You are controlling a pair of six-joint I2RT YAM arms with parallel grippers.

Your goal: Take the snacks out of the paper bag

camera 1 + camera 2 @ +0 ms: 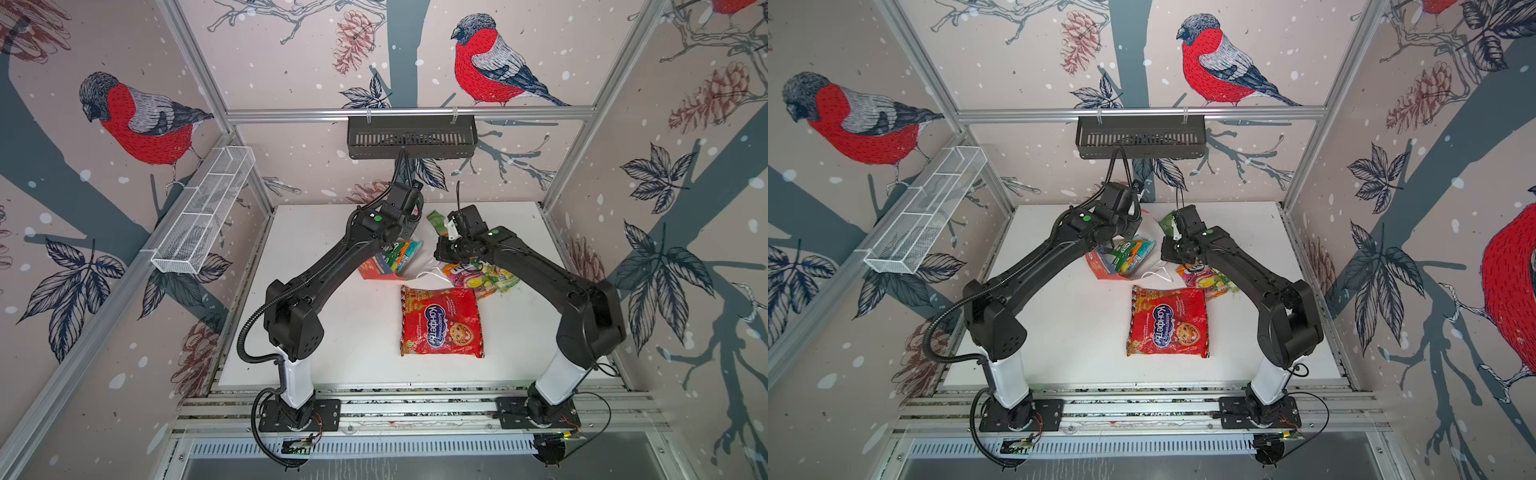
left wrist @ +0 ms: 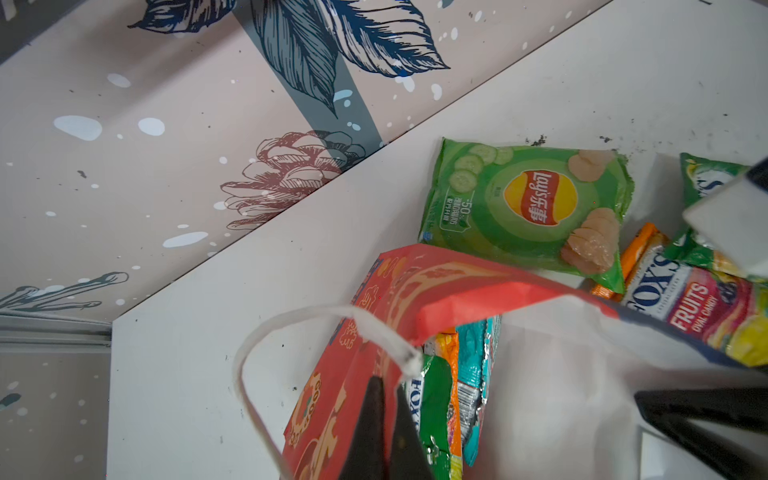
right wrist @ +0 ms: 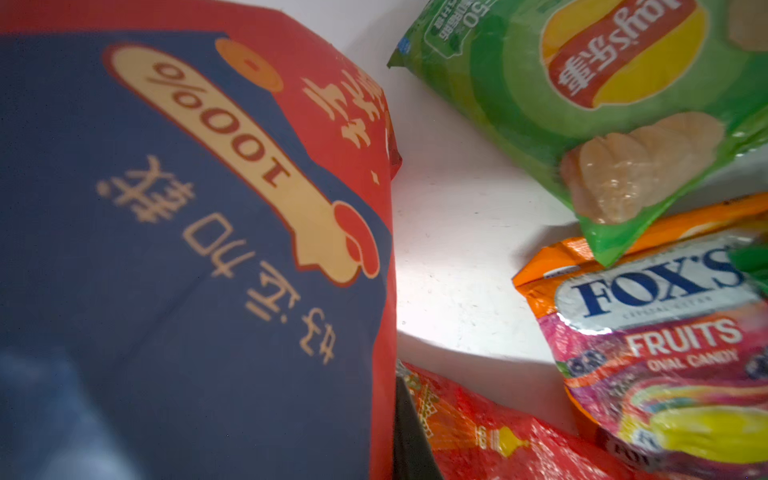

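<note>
Reading a top view as a clock, with the far wall at 12 and the arm bases at 6, the paper bag (image 1: 376,266) lies on its side just beyond the middle of the counter (image 1: 332,332). Its closed end appears to point to about 12 and its mouth to about 6, so its long axis runs toward the arm bases. Several small packs (image 2: 449,395) are stacked on edge inside, their ends showing at the mouth.

The left hand (image 2: 384,390) is closed on the bag's red wall at the rim, just beside the white cord handle (image 2: 266,353), and appears to be holding the mouth open. The right hand is at the mouth on the 3 o'clock side, close against the bag's blue panel (image 3: 166,249). Only one dark finger (image 3: 409,428) shows in the right wrist view, so whether it grips anything cannot be told. It is judged to be the nearer hand for drawing the packs out along the bag's axis.

Room on that side is tight:
- The green chip bag (image 2: 528,208) lies at about 1 o'clock of the mouth.
- The Fox's fruit pack (image 3: 665,332) lies at about 4 and touches the chip bag's corner.
- The large red packet (image 1: 440,322) lies at 6.

The bare counter is from 7 to 9, behind the left arm.
</note>
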